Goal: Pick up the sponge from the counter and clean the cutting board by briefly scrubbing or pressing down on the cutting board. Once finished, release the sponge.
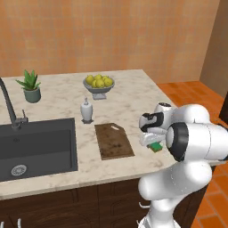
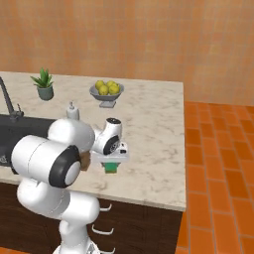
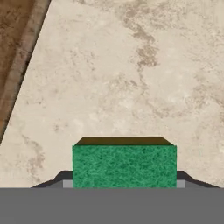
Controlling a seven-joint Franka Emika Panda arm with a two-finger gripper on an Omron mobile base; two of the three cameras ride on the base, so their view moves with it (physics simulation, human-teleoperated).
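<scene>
The gripper [image 3: 124, 181] points down at the counter [image 1: 129, 104], and its two dark fingertips [image 3: 61, 177] sit tight against the left and right ends of the sponge [image 3: 124, 165], one on each side. The jaws are closed on that green block, which fills the whole gap between them. In the hand view the sponge's green top faces the camera, with a thin darker edge along its far side and pale marbled stone beyond it.

From the left base view the sponge [image 1: 156, 146] peeks out as a small green and yellow patch just below the white hand [image 1: 151, 133], close to the counter surface; whether it touches the stone cannot be told. From the right base view the sponge [image 2: 111, 167] hangs directly under the hand [image 2: 112, 155], near the counter's front edge.

Taking the cutting board [image 1: 114, 140] as the landmark: the sponge is just beside the board's right long edge, off the board and over bare counter. In the hand view the board's brown edge [image 3: 17, 52] runs along the upper left corner, apart from the sponge.

Just beyond the board's far end stands a white soap dispenser [image 1: 87, 110]. Farther back from the board is a grey bowl of lemons [image 1: 99, 83]. To the board's left lies the black sink [image 1: 38, 147] with its dark faucet [image 1: 10, 107], and behind that, a small potted plant [image 1: 30, 86].
</scene>
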